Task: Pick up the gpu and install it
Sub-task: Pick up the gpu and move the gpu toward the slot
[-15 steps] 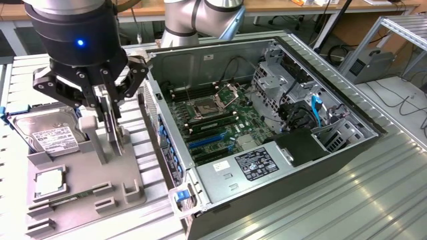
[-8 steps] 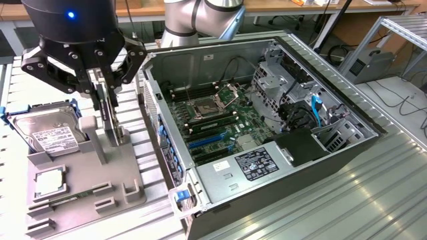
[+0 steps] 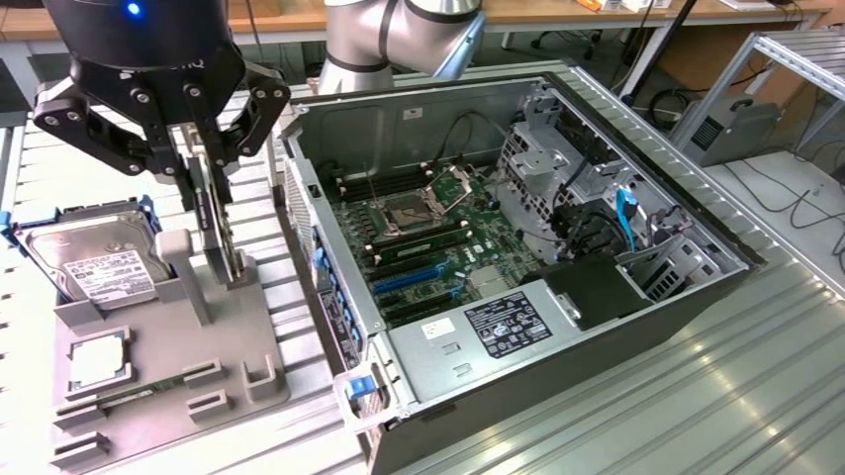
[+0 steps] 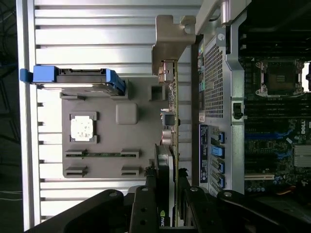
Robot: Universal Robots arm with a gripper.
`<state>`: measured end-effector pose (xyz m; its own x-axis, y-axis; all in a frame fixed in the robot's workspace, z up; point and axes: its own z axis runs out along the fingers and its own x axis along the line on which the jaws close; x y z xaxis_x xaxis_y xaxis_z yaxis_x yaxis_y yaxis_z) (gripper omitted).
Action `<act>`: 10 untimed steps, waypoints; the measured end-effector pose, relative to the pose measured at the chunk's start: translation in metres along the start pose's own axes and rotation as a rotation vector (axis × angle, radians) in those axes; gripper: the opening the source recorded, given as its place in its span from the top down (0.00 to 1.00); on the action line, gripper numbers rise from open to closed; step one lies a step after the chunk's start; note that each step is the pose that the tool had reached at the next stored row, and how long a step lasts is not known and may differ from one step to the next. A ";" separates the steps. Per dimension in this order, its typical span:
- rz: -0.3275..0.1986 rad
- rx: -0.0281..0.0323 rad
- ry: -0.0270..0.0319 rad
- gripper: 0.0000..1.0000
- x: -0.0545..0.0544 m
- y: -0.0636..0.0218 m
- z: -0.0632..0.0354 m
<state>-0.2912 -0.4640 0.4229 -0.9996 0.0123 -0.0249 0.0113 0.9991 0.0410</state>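
When checking clearance, find the tool [image 3: 201,163] clamped across both flat faces of the gpu [image 3: 216,223], upright on edge at the slot of the grey holder [image 3: 172,332] on the ribbed worktop [image 3: 660,416]; cannot tell whether seated or just raised. Note a narrow gap to the open computer case [image 3: 383,119] on the exterior view's right, and the hard drive [image 3: 59,247] just beside on the exterior view's left. See the silver end bracket [image 4: 170,43] past the holder's edge, near the case wall. Read a small green-and-white logo [image 4: 162,221] on the card's edge by the tool; lettering too small. Treat the white hard drive label [image 3: 106,277] and the power supply label [image 3: 509,327] as unreadable. Count one gpu, one hard drive, one processor chip [image 4: 82,128], one memory stick [image 4: 102,154], one case
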 end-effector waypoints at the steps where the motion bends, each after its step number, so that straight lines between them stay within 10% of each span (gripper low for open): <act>1: 0.000 0.0001 0.0000 0.73 0.000 0.0000 -0.0001; 10: 0.000 0.0000 0.0000 0.73 -0.018 0.0015 0.0005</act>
<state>-0.2733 -0.4627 0.4229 -0.9996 0.0123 -0.0249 0.0113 0.9991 0.0410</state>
